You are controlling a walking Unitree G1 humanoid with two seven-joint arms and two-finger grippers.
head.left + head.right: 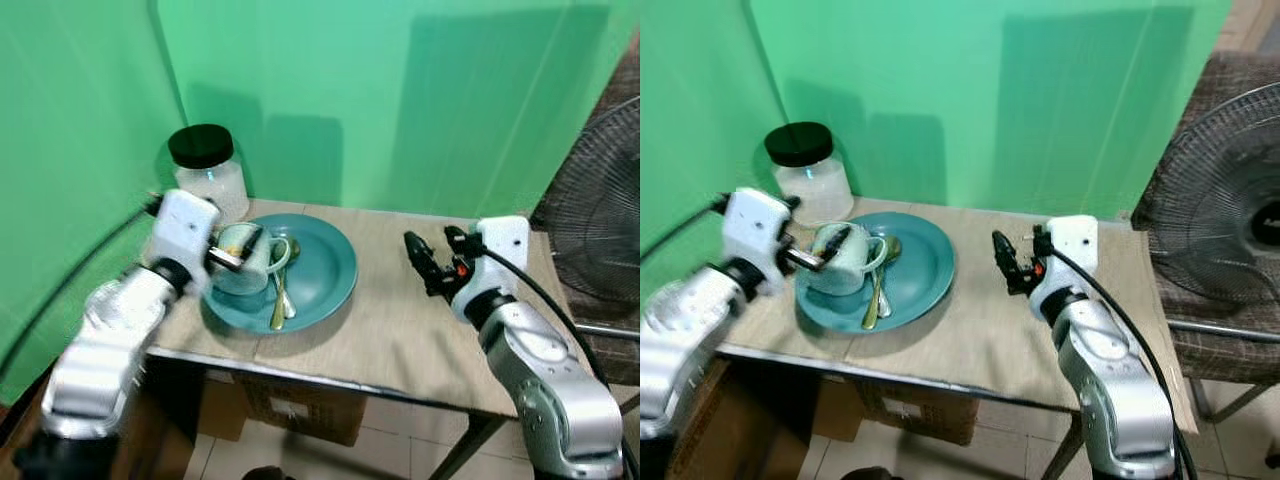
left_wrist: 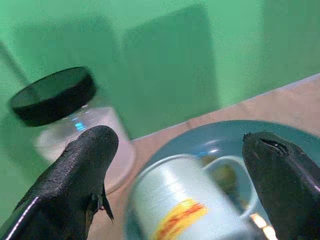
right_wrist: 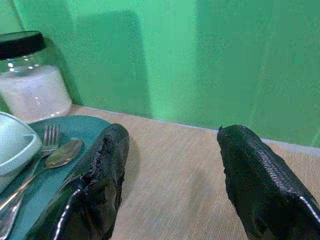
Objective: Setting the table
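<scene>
The table [image 1: 400, 340] had bare surface along its front edge. The left gripper [image 1: 228, 257], fingers spread, hovered above one mug [image 1: 243, 258] on one plate [image 1: 325, 275] beside one spoon [image 1: 279, 300] and one fork [image 3: 49, 136]. The right gripper [image 1: 420, 258] hovered wide open, empty. One jar [image 1: 210, 172] stood behind.

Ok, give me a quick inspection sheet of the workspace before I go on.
Surface: small tan table, mostly bare on the right side.
Job's things: teal plate holding a pale mug, a spoon and a fork.
Clutter: glass jar with black lid, behind the plate.
Grippers: left gripper open above the mug; right gripper open above bare table, right of the plate.
Cables: black cable along the right arm; another by the left arm.
Surroundings: green backdrop, fan, cardboard box under the table.
</scene>
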